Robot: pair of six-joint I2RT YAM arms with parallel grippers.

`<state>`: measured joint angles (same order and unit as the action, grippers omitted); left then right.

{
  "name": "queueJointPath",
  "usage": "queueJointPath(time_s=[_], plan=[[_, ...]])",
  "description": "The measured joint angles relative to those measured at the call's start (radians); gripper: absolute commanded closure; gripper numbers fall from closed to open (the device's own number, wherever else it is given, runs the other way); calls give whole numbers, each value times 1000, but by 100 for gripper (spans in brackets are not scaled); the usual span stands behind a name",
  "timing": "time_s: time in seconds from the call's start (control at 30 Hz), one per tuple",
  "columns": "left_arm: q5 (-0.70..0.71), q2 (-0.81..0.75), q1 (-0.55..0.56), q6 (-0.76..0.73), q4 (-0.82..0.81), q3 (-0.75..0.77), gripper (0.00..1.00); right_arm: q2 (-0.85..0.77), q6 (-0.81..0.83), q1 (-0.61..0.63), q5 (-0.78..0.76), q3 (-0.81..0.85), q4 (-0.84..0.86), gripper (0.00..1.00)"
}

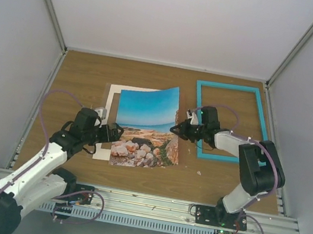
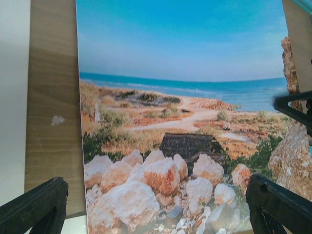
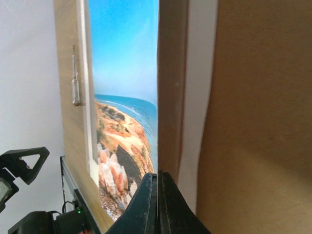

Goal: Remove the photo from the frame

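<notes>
Two arms bracket the photo [image 1: 143, 124], and your next move turns on the right one. The right end effector [image 1: 177, 129] has its fingers pressed together on the photo's 3 o'clock edge. In the right wrist view the paper's edge runs straight into the seam between them, so I judge it is pinching the print. From that end effector the photo stretches toward 9 o'clock, with its long axis running 12 to 6. The 3 o'clock side curls up off the desk [image 1: 85, 75], highest at the 1 o'clock corner.

Your left end effector [image 1: 115, 133] is spread wide and holds nothing. It sits at the photo's 9 o'clock edge, over the rocks in the print, so it is the nearer arm for the low half of the sheet.

The photo is out of the frame [image 1: 229, 87]. The frame lies flat and empty at 3 o'clock, just beyond the right end effector, apart from the paper. The print's 9 o'clock part rests over the white mat board [image 1: 112, 94].

For room, you have bare desk at 6 o'clock toward the arm bases, and more at 12 o'clock before the back wall. At 3 o'clock the frame's near bar crowds the right wrist, so I'd carry the sheet toward 6 or 9 o'clock.
</notes>
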<state>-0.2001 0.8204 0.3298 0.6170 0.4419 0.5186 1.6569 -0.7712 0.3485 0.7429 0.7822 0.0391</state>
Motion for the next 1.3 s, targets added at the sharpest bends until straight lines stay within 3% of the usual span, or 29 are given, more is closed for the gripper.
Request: queueJointPath(time_s=[0.73, 1.1, 1.3], plan=[[-94, 167, 2, 0, -132, -35, 1, 175, 151, -75, -6, 94, -39, 99], [-99, 167, 8, 0, -143, -35, 1, 179, 204, -75, -18, 104, -120, 71], [-98, 117, 9, 1, -126, -33, 1, 105, 227, -75, -85, 105, -192, 54]])
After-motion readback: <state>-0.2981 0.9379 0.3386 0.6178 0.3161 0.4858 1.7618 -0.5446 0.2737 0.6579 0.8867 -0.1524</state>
